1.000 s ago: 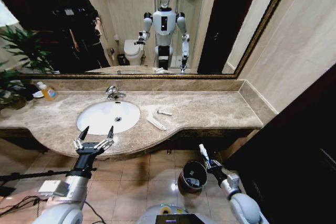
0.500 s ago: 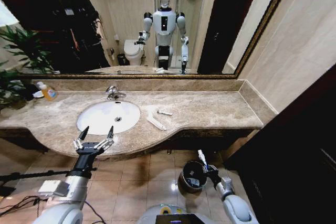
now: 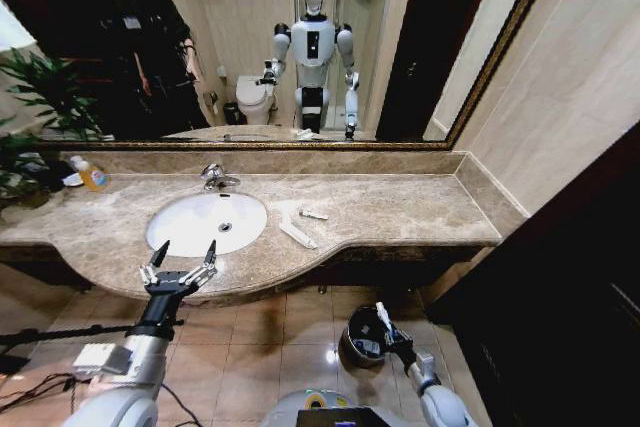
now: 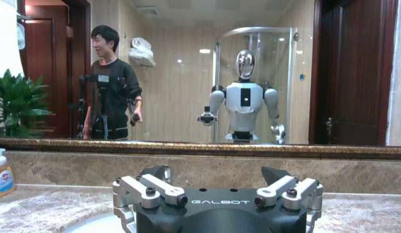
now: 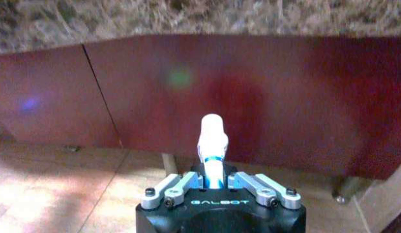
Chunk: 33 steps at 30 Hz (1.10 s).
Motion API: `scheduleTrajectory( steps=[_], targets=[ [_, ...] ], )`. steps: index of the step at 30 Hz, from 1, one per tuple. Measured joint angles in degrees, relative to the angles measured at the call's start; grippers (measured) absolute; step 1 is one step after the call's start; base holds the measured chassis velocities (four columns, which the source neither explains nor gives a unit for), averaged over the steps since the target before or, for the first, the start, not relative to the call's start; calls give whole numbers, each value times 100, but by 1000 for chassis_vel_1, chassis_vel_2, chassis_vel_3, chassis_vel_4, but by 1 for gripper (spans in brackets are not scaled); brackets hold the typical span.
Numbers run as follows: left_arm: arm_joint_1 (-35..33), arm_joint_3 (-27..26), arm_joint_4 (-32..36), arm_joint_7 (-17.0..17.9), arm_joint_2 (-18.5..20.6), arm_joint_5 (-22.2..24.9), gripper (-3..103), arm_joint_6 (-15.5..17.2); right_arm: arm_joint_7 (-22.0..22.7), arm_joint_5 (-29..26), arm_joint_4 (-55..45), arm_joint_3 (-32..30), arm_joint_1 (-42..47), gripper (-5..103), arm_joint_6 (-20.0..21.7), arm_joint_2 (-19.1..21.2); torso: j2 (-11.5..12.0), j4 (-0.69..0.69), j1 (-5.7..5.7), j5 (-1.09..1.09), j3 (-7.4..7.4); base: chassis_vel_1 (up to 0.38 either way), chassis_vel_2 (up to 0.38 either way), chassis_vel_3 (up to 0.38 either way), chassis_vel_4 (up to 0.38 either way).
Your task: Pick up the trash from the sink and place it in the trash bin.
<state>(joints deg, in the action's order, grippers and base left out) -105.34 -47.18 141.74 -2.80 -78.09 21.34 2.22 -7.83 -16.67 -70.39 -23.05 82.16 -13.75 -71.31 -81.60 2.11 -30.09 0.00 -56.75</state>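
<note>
Right wrist view: right gripper [image 5: 213, 180] fingers clamp a white tube [image 5: 212, 141]; left gripper [image 3: 180, 259] fingers spread wide.

Left gripper [image 3: 180, 259] spread wide, raised; right gripper [image 3: 388, 328] low, fingers clamped together.

- Left gripper [image 3: 180, 259]: black body, silver linkages with dark screws, black pointed fingertips — white "GALBOT" lettering on its face.
- Right gripper [image 5: 213, 180]: same black block, silver links, same lettering.
- Arms: grey-white shells, black wrist sections, with a black cable running beside the left arm.
</note>
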Motion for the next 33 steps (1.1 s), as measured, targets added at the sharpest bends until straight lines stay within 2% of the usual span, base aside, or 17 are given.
scheduleTrajectory(
  steps=[7,24,33],
  targets=[
    [0,0,0,0,0,0,100,0,-44,-9,616,199,-178,15,-167,16,0,0,0,-1,0,0,0,0,0],
    [0,0,0,0,0,0,100,0,-86,174,548,310,-188,15,-150,-165,0,0,0,-1,0,0,0,0,0],
    [0,0,0,0,0,0,100,0,39,264,574,300,-177,15,-157,-219,0,0,0,0,0,0,0,0,0]
  ],
)
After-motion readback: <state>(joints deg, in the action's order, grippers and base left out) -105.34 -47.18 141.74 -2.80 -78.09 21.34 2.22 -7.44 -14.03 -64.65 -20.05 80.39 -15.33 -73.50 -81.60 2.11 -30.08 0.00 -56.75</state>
